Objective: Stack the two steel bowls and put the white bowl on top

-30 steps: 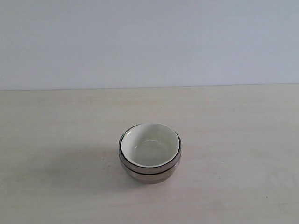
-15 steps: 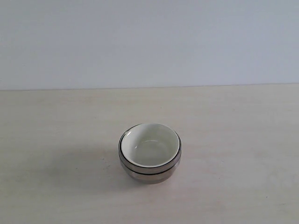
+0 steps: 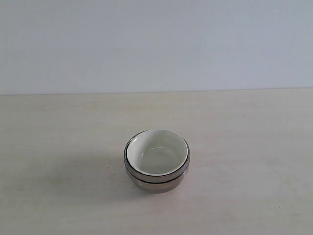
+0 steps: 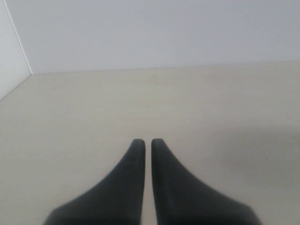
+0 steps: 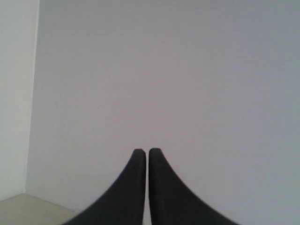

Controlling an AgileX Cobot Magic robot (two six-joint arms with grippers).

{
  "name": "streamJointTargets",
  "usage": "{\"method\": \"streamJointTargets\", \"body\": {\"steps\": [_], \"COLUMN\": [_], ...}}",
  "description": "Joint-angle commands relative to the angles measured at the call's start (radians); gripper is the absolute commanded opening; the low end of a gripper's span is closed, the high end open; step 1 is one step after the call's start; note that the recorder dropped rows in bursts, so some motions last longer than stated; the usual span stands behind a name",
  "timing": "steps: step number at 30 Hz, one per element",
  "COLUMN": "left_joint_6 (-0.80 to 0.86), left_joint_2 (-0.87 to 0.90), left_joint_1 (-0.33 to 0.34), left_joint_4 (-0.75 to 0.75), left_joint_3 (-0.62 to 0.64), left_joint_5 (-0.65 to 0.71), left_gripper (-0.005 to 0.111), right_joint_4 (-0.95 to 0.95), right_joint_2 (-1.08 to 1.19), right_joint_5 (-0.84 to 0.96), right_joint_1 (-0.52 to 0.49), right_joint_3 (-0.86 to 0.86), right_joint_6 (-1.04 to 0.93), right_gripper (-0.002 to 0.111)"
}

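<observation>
Exterior view shows the white bowl [image 3: 157, 152] nested in the stacked steel bowls [image 3: 156, 179] mid-surface [image 3: 58, 127], unchanged over the last second. Left tool [image 4: 147, 142] and right tool [image 5: 147, 152] are narrow, empty and withdrawn. Task appears complete.

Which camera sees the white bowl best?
The exterior view. There the white bowl sits in full sight, nested in the steel bowls. The wrist views show none of it: only the left end effector and the right end effector.
</observation>
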Motion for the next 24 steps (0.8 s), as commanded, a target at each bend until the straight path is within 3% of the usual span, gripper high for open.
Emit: {"method": "streamJointTargets", "body": {"steps": [1, 10, 24], "left_joint_6": [-0.011, -0.011, -0.011], "left_joint_2": [-0.003, -0.003, -0.003], "left_joint_1": [0.001, 0.001, 0.001], "left_joint_4": [-0.003, -0.003, -0.003], "left_joint_3": [0.003, 0.003, 0.003], "left_joint_5": [0.0, 0.0, 0.0], "left_gripper": [0.004, 0.004, 0.004], "right_joint_4": [0.004, 0.004, 0.004], "right_joint_2": [-0.003, -0.003, -0.003], "right_joint_5": [-0.01, -0.01, -0.006], "right_joint_1": [-0.104, -0.263, -0.266], "right_joint_3": [-0.004, -0.004, -0.004], "right_joint_6": [0.0, 0.0, 0.0], "right_gripper": [0.0, 0.0, 0.0]}}
